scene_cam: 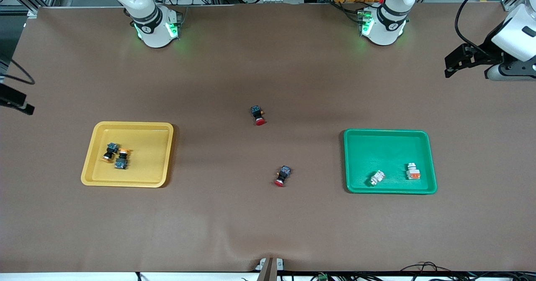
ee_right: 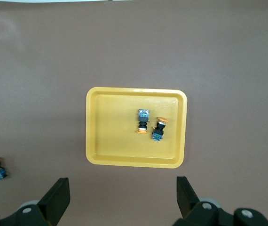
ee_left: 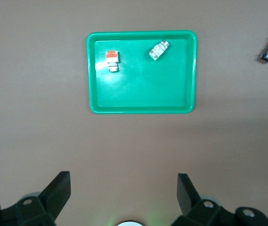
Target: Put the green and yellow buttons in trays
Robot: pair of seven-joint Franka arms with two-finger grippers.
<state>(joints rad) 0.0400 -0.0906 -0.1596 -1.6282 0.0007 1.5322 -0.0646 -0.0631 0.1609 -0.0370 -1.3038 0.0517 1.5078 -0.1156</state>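
The yellow tray (scene_cam: 146, 147) lies toward the right arm's end and holds two black-bodied buttons with orange-yellow caps (scene_cam: 109, 152) (scene_cam: 122, 158), side by side. The green tray (scene_cam: 385, 151) lies toward the left arm's end and holds a green-tipped white button (scene_cam: 377, 178) and an orange-marked white button (scene_cam: 413, 171). My left gripper (ee_left: 123, 181) is open and empty, high over the table beside the green tray (ee_left: 143, 84). My right gripper (ee_right: 123, 186) is open and empty, high over the table beside the yellow tray (ee_right: 110, 127).
Two black-bodied switches with red caps lie on the brown table between the trays: one (scene_cam: 258, 115) farther from the front camera, one (scene_cam: 284, 176) nearer to it. Both arm bases stand along the table's back edge.
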